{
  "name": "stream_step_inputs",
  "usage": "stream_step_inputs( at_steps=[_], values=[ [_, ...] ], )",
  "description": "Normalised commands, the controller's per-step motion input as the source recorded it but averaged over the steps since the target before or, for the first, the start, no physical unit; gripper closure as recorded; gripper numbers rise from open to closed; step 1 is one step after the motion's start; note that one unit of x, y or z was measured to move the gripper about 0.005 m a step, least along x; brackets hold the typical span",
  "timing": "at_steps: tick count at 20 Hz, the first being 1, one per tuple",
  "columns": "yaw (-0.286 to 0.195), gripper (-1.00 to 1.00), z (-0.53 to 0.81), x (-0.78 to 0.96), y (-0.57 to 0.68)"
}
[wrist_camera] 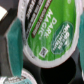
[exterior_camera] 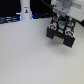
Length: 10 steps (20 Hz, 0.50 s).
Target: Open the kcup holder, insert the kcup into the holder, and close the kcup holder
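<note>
Green kcup (wrist_camera: 50,32) fills wrist view, foil top tilted, words "Dark Magic" on it. Teal gripper fingers (wrist_camera: 15,37) press against kcup's side, holding it. Below, black kcup holder (exterior_camera: 61,34) sits on pale table (exterior_camera: 30,60), round slots showing pods inside. Gripper (exterior_camera: 62,20) hangs right over holder. Farther back, white robot-arm column stands upright, well apart.

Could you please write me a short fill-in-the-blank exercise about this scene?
The kcup in the wrist view has a ___ top. The kcup holder is ___ in colour. The white robot-arm column stands on the exterior view's ___ of the holder. Missing words: green; black; left.
</note>
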Motion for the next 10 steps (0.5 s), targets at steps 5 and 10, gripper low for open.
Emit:
stream_step_inputs(
  at_steps=[5, 10],
  values=[
    [0.131, -1.0, 0.36, 0.22, -0.04],
    [0.091, -1.0, 0.44, 0.41, -0.28]
  ],
)
